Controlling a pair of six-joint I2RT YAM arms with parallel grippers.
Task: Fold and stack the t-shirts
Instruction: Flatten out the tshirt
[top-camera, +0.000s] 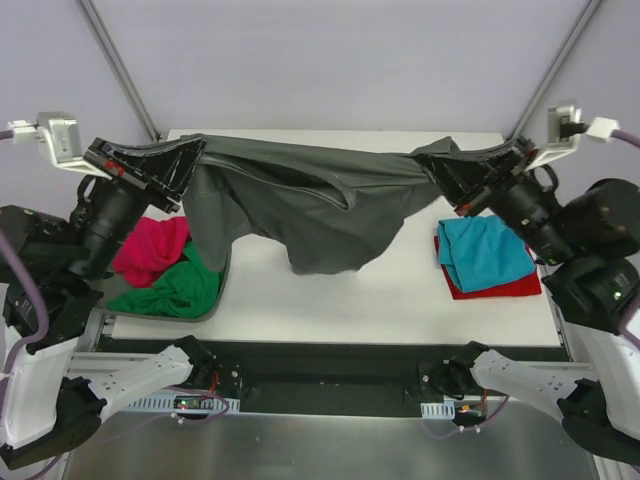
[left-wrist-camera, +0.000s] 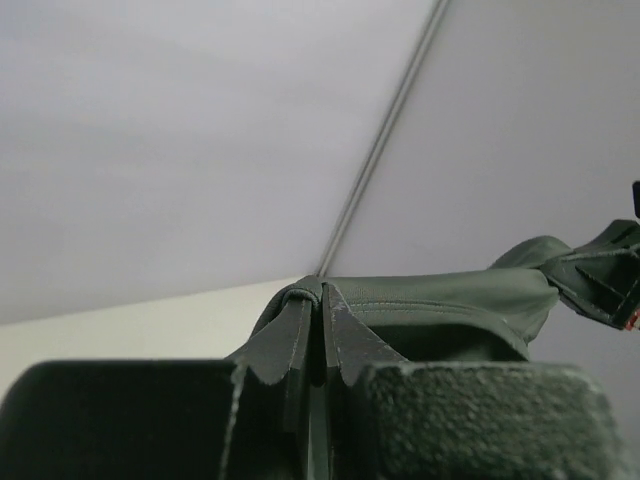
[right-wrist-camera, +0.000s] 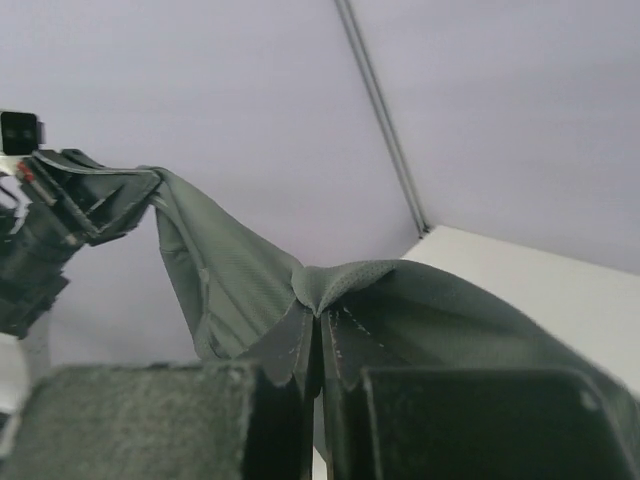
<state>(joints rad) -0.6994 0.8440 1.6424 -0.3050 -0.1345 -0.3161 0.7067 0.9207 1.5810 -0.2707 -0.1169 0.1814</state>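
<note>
The dark grey t-shirt (top-camera: 320, 205) hangs stretched in the air between my two grippers, above the white table (top-camera: 330, 300). My left gripper (top-camera: 196, 150) is shut on its left end; the wrist view shows the fabric (left-wrist-camera: 450, 300) pinched at the fingertips (left-wrist-camera: 318, 292). My right gripper (top-camera: 428, 162) is shut on its right end, with cloth (right-wrist-camera: 230, 280) bunched at the fingertips (right-wrist-camera: 318, 312). A folded teal t-shirt (top-camera: 485, 250) lies on a folded red one (top-camera: 500, 288) at the right. The magenta pink shirt (top-camera: 150, 250) and green shirt (top-camera: 170, 290) lie crumpled at the left.
The pink and green shirts rest in a dull grey-green shallow tray (top-camera: 222, 290) at the table's left edge. Metal frame poles (top-camera: 120, 65) rise behind the table against a pale backdrop.
</note>
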